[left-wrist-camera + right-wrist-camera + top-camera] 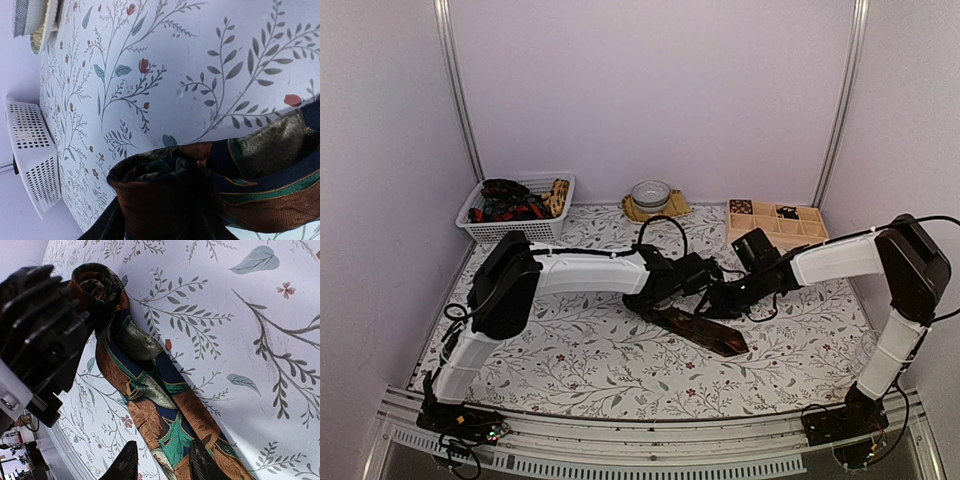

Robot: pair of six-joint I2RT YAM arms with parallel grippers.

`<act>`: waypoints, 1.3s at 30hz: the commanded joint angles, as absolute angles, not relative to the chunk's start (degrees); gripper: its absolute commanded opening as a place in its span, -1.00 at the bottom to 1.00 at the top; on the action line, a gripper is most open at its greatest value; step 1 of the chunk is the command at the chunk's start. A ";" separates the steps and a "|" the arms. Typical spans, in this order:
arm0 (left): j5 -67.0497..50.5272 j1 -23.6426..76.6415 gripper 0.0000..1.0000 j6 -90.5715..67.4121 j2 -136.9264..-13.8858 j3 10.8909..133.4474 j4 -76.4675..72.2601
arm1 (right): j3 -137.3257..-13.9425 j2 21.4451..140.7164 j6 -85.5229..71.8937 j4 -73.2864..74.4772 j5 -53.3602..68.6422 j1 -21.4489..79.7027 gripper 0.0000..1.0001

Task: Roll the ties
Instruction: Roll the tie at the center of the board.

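Note:
One tie (712,336), patterned in brown, green and navy, lies on the flowered tablecloth at the middle of the table, its wide end toward the near right. Its narrow end is wound into a roll (95,286). In the left wrist view the roll (150,185) fills the space between the jaws, and my left gripper (165,222) is shut on it. My right gripper (162,465) is open low over the flat part of the tie (165,405), one finger over the cloth and the other beside it. The two grippers meet above the tie in the top view.
A white basket (516,222) with more ties in it stands at the back left. A bowl (650,192) on a mat sits at the back middle. At the back right is a wooden box (776,222) with compartments. Black cables loop near both wrists.

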State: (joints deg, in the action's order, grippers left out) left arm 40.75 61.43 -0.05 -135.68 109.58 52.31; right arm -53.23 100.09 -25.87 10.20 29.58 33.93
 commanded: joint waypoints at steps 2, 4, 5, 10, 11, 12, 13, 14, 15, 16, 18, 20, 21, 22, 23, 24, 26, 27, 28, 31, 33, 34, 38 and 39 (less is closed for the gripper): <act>39.32 61.63 -0.17 -0.85 -137.74 110.17 52.47 | -54.66 93.64 -24.50 11.90 27.30 33.53 -0.30; 38.86 61.75 -0.26 -0.96 -138.21 110.10 52.55 | -54.60 93.90 -24.52 11.93 27.56 33.57 -0.30; 38.77 61.87 -0.32 -1.01 -138.49 110.05 52.48 | -54.65 94.01 -24.59 11.95 27.79 33.56 -0.31; 39.23 62.83 -0.65 -1.26 -139.30 109.60 52.63 | -54.78 94.35 -24.94 11.86 28.29 33.52 -0.31; 39.49 63.05 -0.74 -1.61 -139.23 109.29 52.58 | -54.86 94.51 -24.93 11.99 28.30 33.56 -0.31; 39.58 63.38 -0.80 -1.88 -139.21 109.04 52.56 | -55.00 94.75 -24.96 12.12 28.30 33.51 -0.31; 39.56 63.68 -0.83 -2.06 -139.14 108.83 52.54 | -55.17 94.94 -24.96 12.25 28.23 33.52 -0.31; 39.38 64.12 -0.85 -2.32 -139.13 108.64 52.54 | -55.26 95.19 -24.88 12.30 28.19 33.49 -0.31; 38.96 64.42 -0.87 -2.51 -139.21 108.59 52.48 | -55.32 95.45 -24.92 12.25 28.21 33.49 -0.31; 38.60 64.81 -0.88 -2.63 -139.40 108.59 52.35 | -55.37 95.82 -24.96 12.25 28.22 33.49 -0.31; 37.66 65.64 -0.88 -2.81 -140.05 108.90 52.22 | -55.56 96.29 -25.08 12.16 28.69 33.53 -0.31; 37.06 66.39 -0.87 -3.18 -141.11 109.77 52.50 | -55.77 96.70 -25.28 12.26 28.75 33.49 -0.31; 36.94 66.82 -0.87 -3.24 -141.87 110.35 52.88 | -55.87 96.83 -25.46 12.40 28.82 33.49 -0.31; 37.35 67.15 -0.87 -3.44 -142.67 110.90 53.54 | -55.88 96.99 -25.44 12.50 28.88 33.49 -0.31; 38.02 67.50 -0.87 -3.69 -143.79 111.60 54.32 | -55.94 97.21 -25.47 12.81 28.97 33.49 -0.31; 38.89 67.77 -0.87 -4.12 -144.45 112.34 55.36 | -55.98 97.52 -25.42 13.26 29.04 33.50 -0.31; 41.44 68.50 -0.86 -5.13 -146.73 113.76 57.42 | -55.84 97.96 -25.16 13.81 29.31 33.51 -0.31; 42.93 68.81 -0.87 -5.62 -147.58 114.26 58.35 | -55.54 98.06 -25.14 13.70 29.50 33.42 -0.31; 43.97 69.11 -0.90 -5.99 -148.19 114.45 59.06 | -55.08 98.02 -25.34 13.59 29.76 33.29 -0.31; 46.30 69.25 -1.00 -6.56 -148.77 113.34 59.20 | -53.18 97.39 -26.20 12.42 30.59 32.25 -0.31; 47.16 69.49 -1.00 -6.63 -148.80 112.28 58.74 | -51.70 96.68 -26.58 11.95 30.51 31.24 -0.31; 46.60 69.56 -1.00 -6.29 -148.80 111.83 58.20 | -51.32 96.31 -26.62 11.89 30.54 30.80 -0.31; 40.47 69.44 -0.97 -5.08 -146.95 109.05 53.96 | -50.80 95.28 -26.24 12.38 30.24 29.23 -0.31; 39.35 69.37 -0.86 -4.82 -146.17 108.39 52.81 | -50.69 94.98 -26.20 12.53 30.17 28.95 -0.31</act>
